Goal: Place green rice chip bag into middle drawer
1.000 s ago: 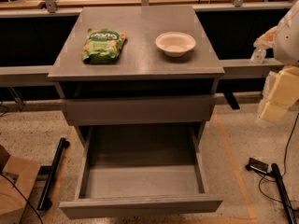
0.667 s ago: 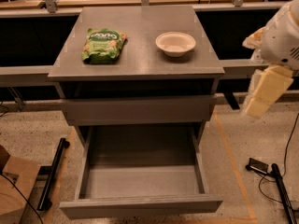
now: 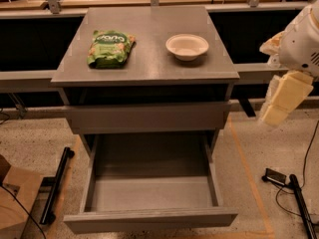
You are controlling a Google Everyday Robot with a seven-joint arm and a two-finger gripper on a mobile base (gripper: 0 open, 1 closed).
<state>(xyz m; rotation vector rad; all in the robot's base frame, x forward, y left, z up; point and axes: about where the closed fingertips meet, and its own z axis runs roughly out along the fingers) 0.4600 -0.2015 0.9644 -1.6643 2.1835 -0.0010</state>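
Observation:
The green rice chip bag (image 3: 110, 48) lies flat on the left part of the grey cabinet top (image 3: 144, 66). The middle drawer (image 3: 149, 219) is pulled wide open below, and its floor is bare. My gripper (image 3: 275, 113) hangs from the white arm (image 3: 301, 41) at the right edge of the view. It is beside the cabinet's right side, above the level of the top and well apart from the bag. It holds nothing that I can see.
A white bowl (image 3: 187, 46) sits on the right part of the top. A closed grey drawer front (image 3: 147, 117) is above the open drawer. Cables and a black bar (image 3: 294, 193) lie on the floor to the right. A cardboard box (image 3: 15, 198) and a black bar (image 3: 56, 185) are on the left.
The arm and gripper have swung left, in toward the cabinet's right side. The bag, the bowl and the drawer have not moved.

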